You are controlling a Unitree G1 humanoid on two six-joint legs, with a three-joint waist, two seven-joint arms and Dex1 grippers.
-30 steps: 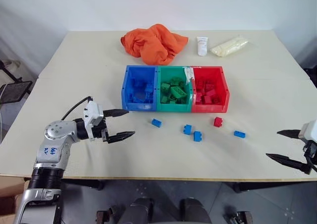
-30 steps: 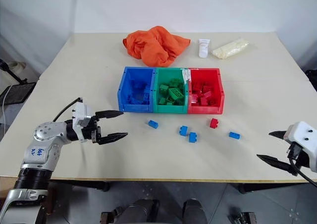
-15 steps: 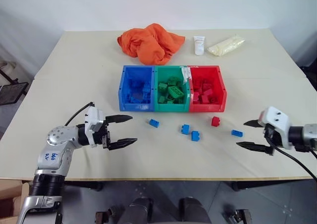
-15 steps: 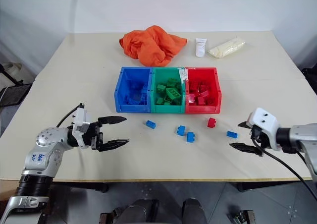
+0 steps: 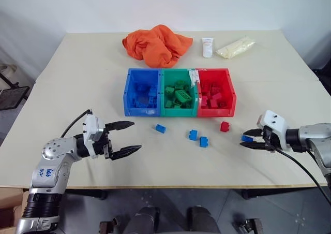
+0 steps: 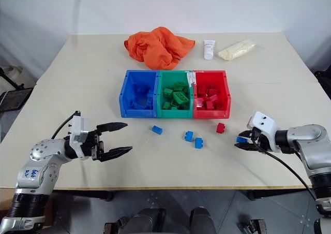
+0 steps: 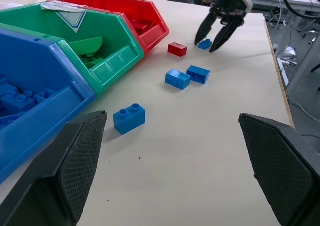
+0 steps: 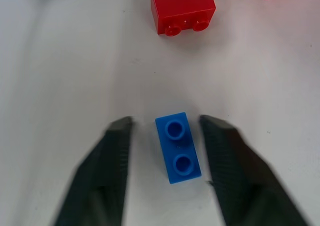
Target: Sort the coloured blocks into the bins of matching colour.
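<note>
Blue (image 5: 138, 111), green (image 5: 179, 112) and red (image 5: 217, 112) bins stand joined in a row mid-table, each holding blocks of its own colour. In front of them lie loose blocks: a blue one (image 5: 161, 128), two more blue ones (image 5: 194, 135) (image 5: 204, 141) and a red one (image 5: 224, 126). Farthest right, another blue block (image 8: 178, 147) lies on the table between the fingers of my right gripper (image 5: 244, 140), which stand narrowly apart on either side of it. My left gripper (image 5: 135, 135) hangs wide open and empty at the front left, pointing toward the blocks.
An orange cloth (image 5: 155, 45), a white tube (image 5: 207, 46) and a pale yellow bag (image 5: 237, 46) lie behind the bins. The table's front edge runs just below both grippers.
My right gripper has come in from the right front edge to the rightmost blue block, and its fingers have narrowed around it. The left gripper drew back slightly and stayed open.
</note>
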